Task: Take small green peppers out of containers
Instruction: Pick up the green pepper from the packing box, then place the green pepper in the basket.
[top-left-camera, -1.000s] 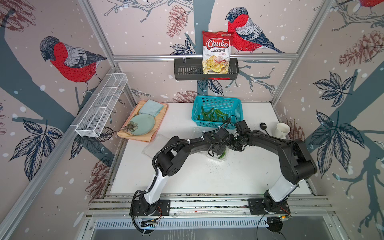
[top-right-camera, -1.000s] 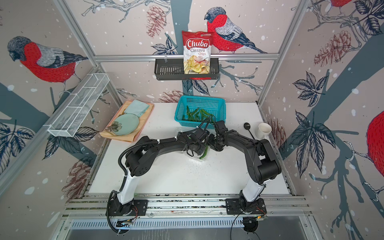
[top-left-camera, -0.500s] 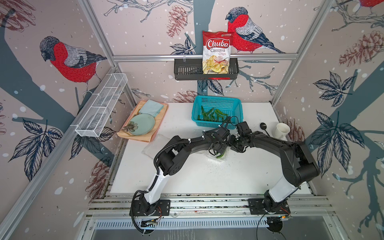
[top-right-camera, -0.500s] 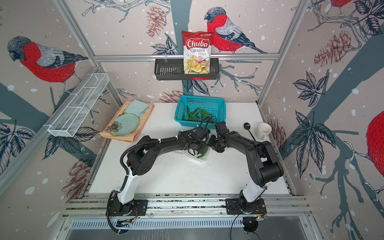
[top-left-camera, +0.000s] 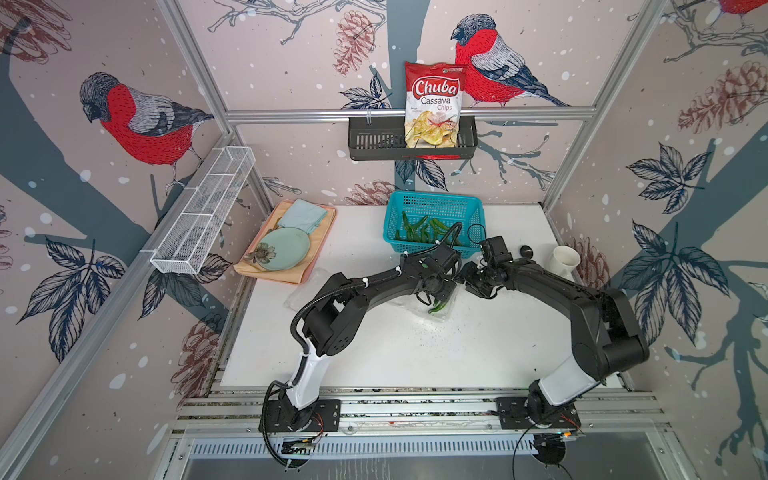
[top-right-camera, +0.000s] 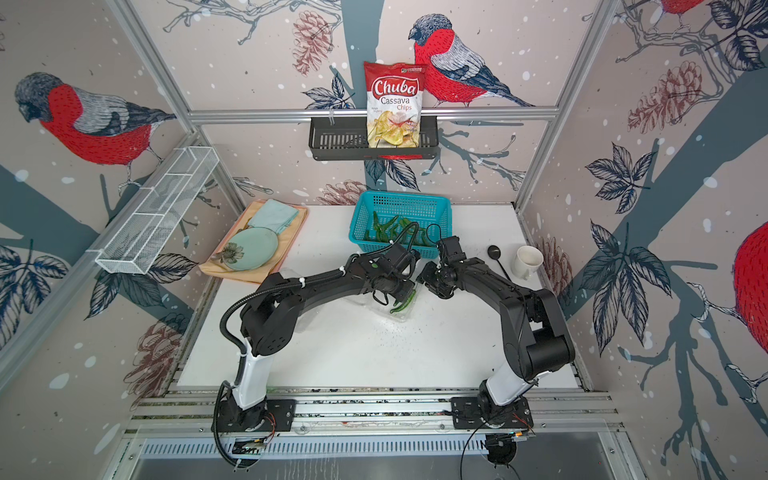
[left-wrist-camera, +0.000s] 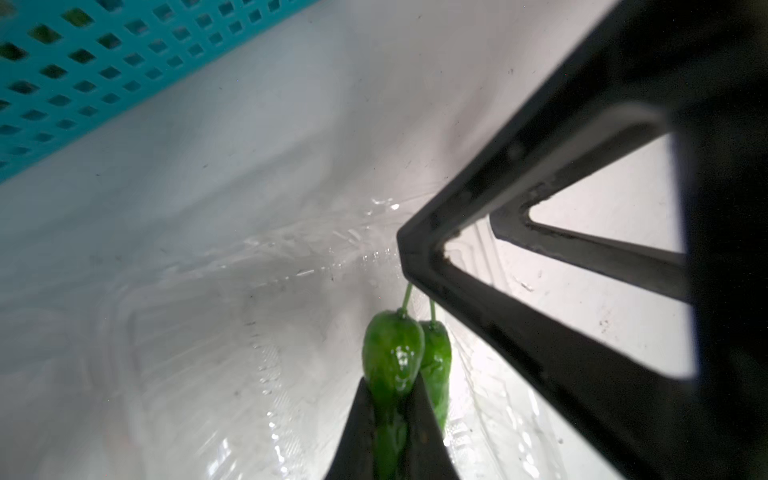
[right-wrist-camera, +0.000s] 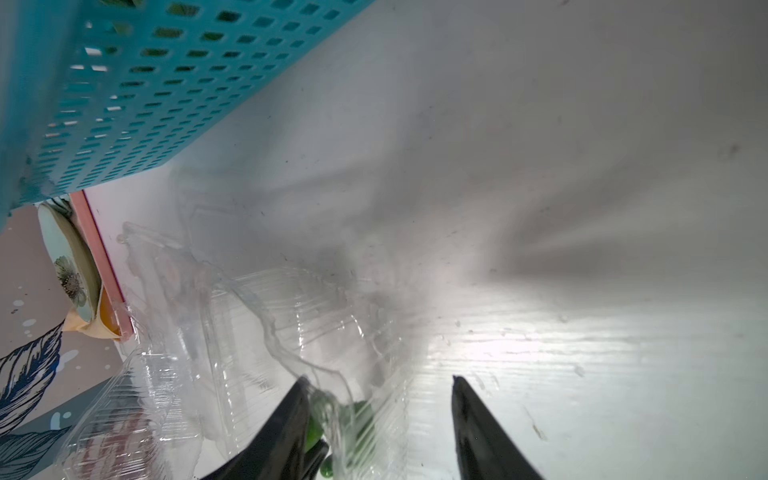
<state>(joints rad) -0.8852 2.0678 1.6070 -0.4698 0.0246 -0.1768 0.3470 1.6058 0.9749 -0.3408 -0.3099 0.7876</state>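
Newly closed, the left claw (left-wrist-camera: 392, 380) pinches a pepper (left-wrist-camera: 390, 353) inside the clear box (right-wrist-camera: 291, 311) mid-table, right claw (right-wrist-camera: 379, 378) spread wider; next, lift it out.

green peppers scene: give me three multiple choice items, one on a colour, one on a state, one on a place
1. The basket holding loose peppers is:
A turquoise
B red
C white

2. The left gripper is:
A open and empty
B shut on a green pepper
C shut on the basket's rim

3. The chips bag stands:
A in the basket
B in the black rack on the back wall
C in the left gripper

1 A: its mesh walls show turquoise in both top views.
2 B: the left wrist view shows both fingers pinching the pepper.
3 B: the bag's lower end sits inside the rack.
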